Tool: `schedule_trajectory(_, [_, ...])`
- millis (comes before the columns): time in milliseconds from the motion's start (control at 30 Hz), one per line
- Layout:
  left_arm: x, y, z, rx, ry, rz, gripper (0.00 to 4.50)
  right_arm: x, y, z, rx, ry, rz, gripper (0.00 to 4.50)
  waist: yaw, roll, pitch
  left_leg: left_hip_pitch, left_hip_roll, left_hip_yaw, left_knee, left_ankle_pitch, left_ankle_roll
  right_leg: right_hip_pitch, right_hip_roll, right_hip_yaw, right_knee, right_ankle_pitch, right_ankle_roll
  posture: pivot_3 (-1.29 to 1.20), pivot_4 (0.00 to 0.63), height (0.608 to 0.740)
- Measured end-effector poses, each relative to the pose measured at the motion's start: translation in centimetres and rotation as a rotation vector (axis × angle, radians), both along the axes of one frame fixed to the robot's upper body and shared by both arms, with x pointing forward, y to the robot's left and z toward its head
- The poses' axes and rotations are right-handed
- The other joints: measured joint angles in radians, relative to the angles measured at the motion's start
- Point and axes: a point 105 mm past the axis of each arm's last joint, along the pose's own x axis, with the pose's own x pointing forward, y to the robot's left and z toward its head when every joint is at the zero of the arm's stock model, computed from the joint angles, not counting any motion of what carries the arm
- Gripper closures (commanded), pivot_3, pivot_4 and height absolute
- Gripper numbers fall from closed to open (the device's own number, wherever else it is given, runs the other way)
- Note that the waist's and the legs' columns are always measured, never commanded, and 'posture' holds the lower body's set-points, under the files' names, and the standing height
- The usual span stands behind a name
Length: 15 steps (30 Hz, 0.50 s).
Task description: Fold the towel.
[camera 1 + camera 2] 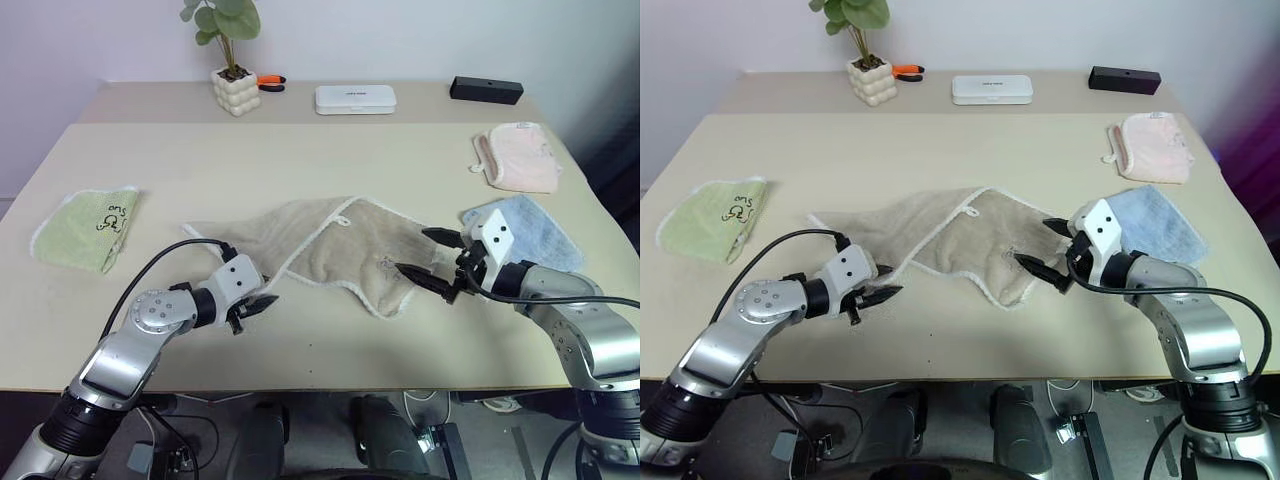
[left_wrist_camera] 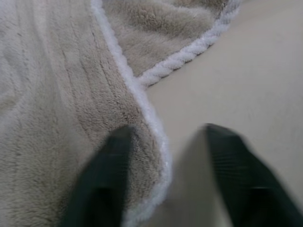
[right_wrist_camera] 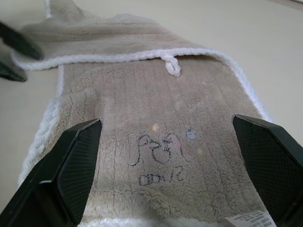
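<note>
The towel (image 1: 330, 245), beige terry with white edging, lies rumpled and spread out at the middle of the table. My left gripper (image 1: 262, 303) is at its front left edge. In the left wrist view one finger (image 2: 106, 175) rests on the pile and the other stands over bare table, with the white edge (image 2: 154, 137) between them, so the jaws are narrowed but apart. My right gripper (image 1: 428, 256) is open at the towel's right end, its fingers (image 3: 71, 165) spread wide over the embroidered motif (image 3: 158, 151). The small white loop (image 3: 173, 66) lies farther along.
A pale green towel (image 1: 88, 225) lies at the left and a light blue folded towel (image 1: 535, 230) just behind my right gripper. A pink cloth (image 1: 522, 155) lies at the back right. A potted plant (image 1: 236, 90), a white case (image 1: 355, 98) and a black box (image 1: 486, 90) line the far edge.
</note>
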Motion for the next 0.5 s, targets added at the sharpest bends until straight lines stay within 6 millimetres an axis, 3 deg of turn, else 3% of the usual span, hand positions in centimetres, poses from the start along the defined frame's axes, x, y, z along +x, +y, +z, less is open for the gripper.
schedule_trajectory(33, [0.0,0.1,0.0,0.001,0.001,0.004,4.4,0.0,0.1,0.0,-0.001,-0.002,0.003,0.0,-0.002,0.0,0.0,0.0,0.0,0.0,0.0,0.0,0.0,0.0,0.0,0.0,0.0,0.0,0.0,0.0,0.15,0.737])
schedule_trajectory(67, [0.0,0.3,0.0,0.005,-0.001,0.013,4.46,0.0,0.2,0.0,-0.003,-0.003,0.008,0.0,-0.004,0.0,0.0,0.0,0.0,0.0,0.0,0.0,0.0,0.0,0.0,0.0,0.0,0.0,0.0,0.0,0.15,0.737])
schedule_trajectory(233, [0.4,1.9,0.4,0.032,-0.03,0.076,4.46,0.9,0.3,0.6,-0.016,-0.033,0.014,0.0,-0.004,0.0,0.0,0.0,0.0,0.0,0.0,0.0,0.0,-0.001,0.0,0.0,0.001,0.0,0.0,0.0,0.15,0.737])
schedule_trajectory(500, [0.8,4.6,4.3,-0.081,-0.145,0.165,4.46,3.6,-0.7,0.1,-0.134,-0.056,-0.037,0.0,-0.002,0.0,0.0,0.0,0.0,0.0,0.0,0.0,0.0,-0.001,0.0,0.0,0.0,0.0,0.0,0.0,0.15,0.737])
